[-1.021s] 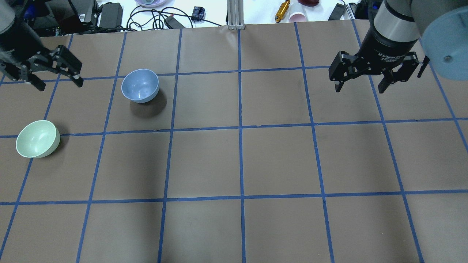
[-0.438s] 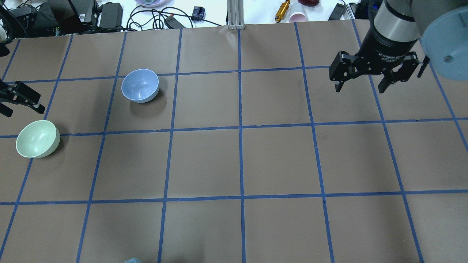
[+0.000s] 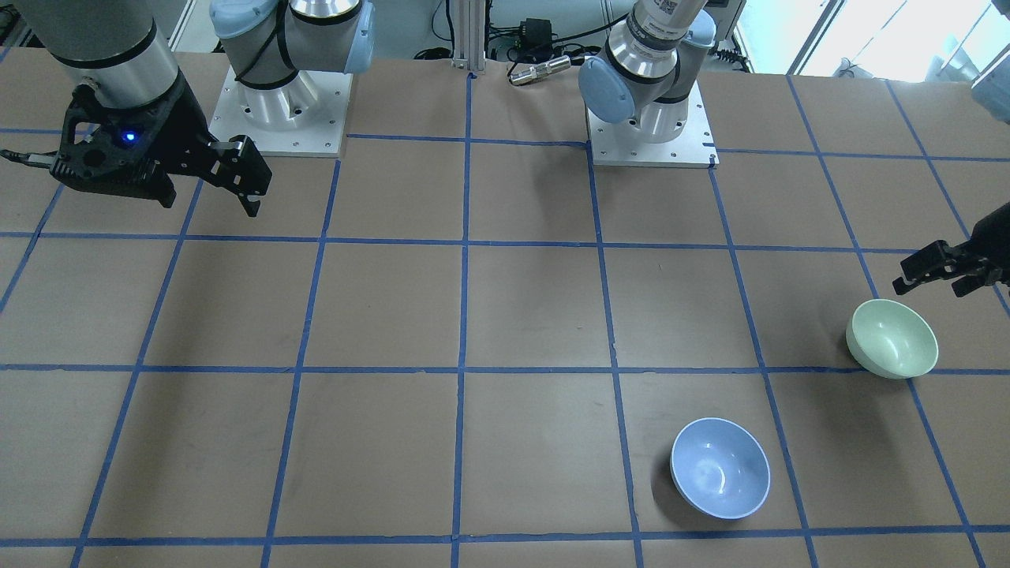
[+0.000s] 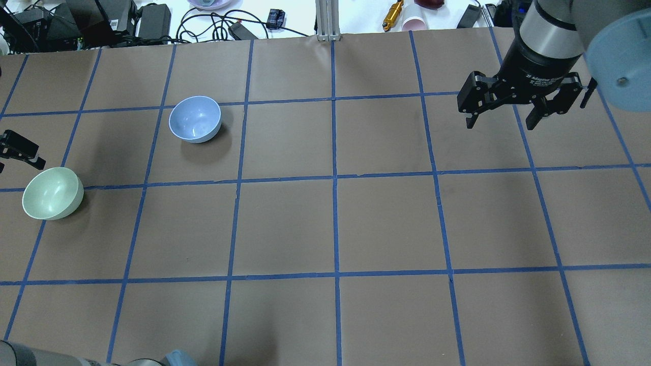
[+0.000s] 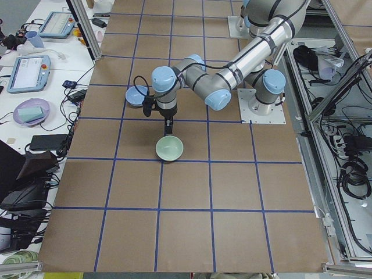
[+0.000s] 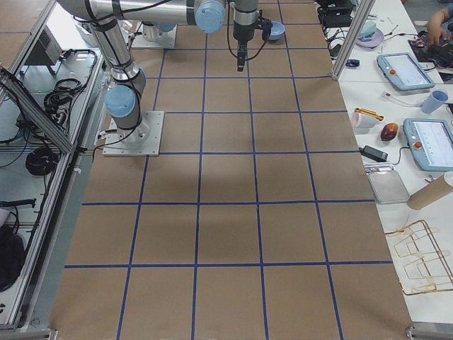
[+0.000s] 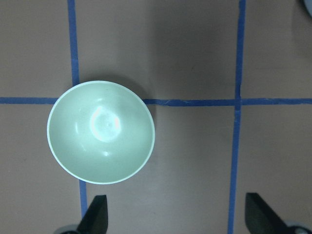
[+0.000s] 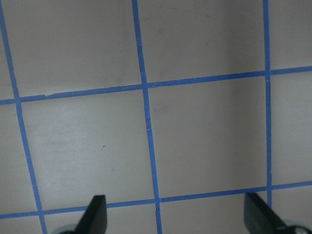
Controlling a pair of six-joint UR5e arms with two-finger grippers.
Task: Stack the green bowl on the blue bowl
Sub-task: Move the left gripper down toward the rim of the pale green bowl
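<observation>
The green bowl (image 4: 52,193) stands upright at the table's left side; it also shows in the front view (image 3: 892,339) and the left wrist view (image 7: 101,131). The blue bowl (image 4: 195,119) stands upright farther back and to the right, apart from it (image 3: 720,468). My left gripper (image 3: 933,286) is open and empty, hovering just beside the green bowl without touching it; in the wrist view its gripper point (image 7: 176,217) lies below and right of the bowl. My right gripper (image 4: 501,124) is open and empty above the table's right side.
The brown table (image 4: 335,223) carries a grid of blue tape. Cables, power bricks and a pink cup (image 4: 413,23) lie beyond its far edge. The two arm bases (image 3: 647,118) stand on white plates at the robot's side.
My left gripper has moved from the far back left down toward the green bowl, now partly off the overhead view's left edge. The right arm and both bowls have not moved.
</observation>
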